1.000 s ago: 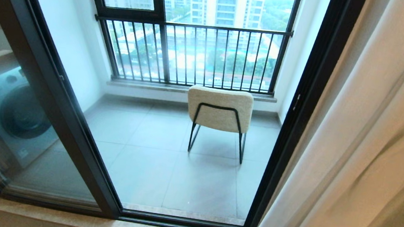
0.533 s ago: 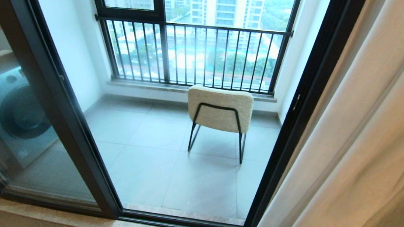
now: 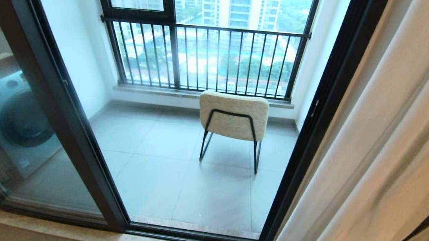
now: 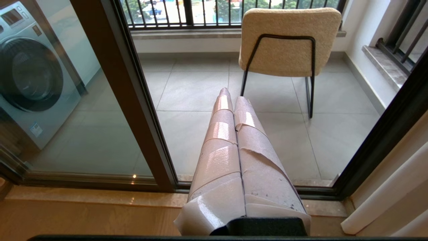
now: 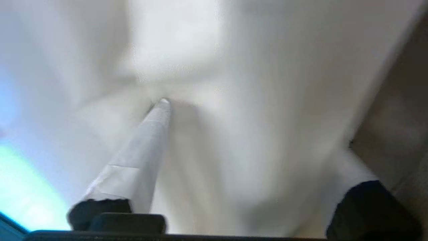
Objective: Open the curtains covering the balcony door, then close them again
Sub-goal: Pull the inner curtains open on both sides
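Curtains (image 3: 384, 152) bunched beside the door (image 3: 317, 118) — right pincer (image 5: 254, 140) spread wide against the fabric, gripping nothing; left pincer (image 4: 234, 100) clenched, empty.

L claw (image 4: 230, 100) shut, facing chair (image 4: 290, 40) thru door (image 4: 133, 100).

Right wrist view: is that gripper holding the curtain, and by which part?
Nothing is held. The right gripper is open, one finger lying against the curtains without pinching any fold. The left gripper is shut on nothing.
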Controlling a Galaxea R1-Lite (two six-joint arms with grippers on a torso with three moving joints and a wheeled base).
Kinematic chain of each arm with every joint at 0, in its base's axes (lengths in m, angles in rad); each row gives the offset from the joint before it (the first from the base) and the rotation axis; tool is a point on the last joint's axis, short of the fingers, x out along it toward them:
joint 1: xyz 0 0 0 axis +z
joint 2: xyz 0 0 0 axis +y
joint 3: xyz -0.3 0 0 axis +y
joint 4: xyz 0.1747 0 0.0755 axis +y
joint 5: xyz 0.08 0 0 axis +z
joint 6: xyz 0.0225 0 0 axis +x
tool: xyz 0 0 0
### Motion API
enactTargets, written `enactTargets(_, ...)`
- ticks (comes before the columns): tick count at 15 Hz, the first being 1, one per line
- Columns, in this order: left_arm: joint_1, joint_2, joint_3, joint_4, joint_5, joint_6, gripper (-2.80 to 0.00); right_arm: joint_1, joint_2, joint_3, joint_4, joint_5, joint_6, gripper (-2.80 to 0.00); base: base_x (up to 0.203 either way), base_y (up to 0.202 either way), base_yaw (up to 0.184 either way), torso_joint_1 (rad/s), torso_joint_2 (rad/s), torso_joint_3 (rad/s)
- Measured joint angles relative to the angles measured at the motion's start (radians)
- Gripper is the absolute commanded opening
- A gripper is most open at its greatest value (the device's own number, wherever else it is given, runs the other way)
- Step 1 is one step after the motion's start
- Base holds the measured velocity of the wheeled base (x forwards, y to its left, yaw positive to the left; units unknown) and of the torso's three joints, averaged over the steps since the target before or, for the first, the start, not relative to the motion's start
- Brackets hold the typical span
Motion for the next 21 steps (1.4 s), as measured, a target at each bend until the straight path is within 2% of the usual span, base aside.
enactTargets(4, 0.000, 0.000, 0.000, 0.000, 0.000, 0.000, -2.80, -0.005, -0.160, 0.100, 0.066, 0.000, -0.001, 0.00, 0.000, 0.000, 0.000, 0.000, 0.00, 0.000)
enactTargets(9, 0.000, 0.000, 0.000, 0.000, 0.000, 0.000, -2.80, -0.006, -0.374, 0.278, 0.073, -0.011, -0.010, 0.00, 0.000, 0.000, 0.000, 0.000, 0.00, 0.000)
enactTargets(13, 0.000, 0.000, 0.000, 0.000, 0.000, 0.000, -2.80, 0.015, -0.522, 0.432, 0.071, -0.089, -0.067, 0.00, 0.000, 0.000, 0.000, 0.000, 0.00, 0.000)
enactTargets(16, 0.000, 0.000, 0.000, 0.000, 0.000, 0.000, -2.80, 0.114, -0.622, 0.515, 0.070, -0.196, -0.095, 0.00, 0.000, 0.000, 0.000, 0.000, 0.00, 0.000)
enactTargets(21, 0.000, 0.000, 0.000, 0.000, 0.000, 0.000, -2.80, 0.360, -0.757, 0.595, 0.071, -0.457, -0.159, 0.00, 0.000, 0.000, 0.000, 0.000, 0.00, 0.000)
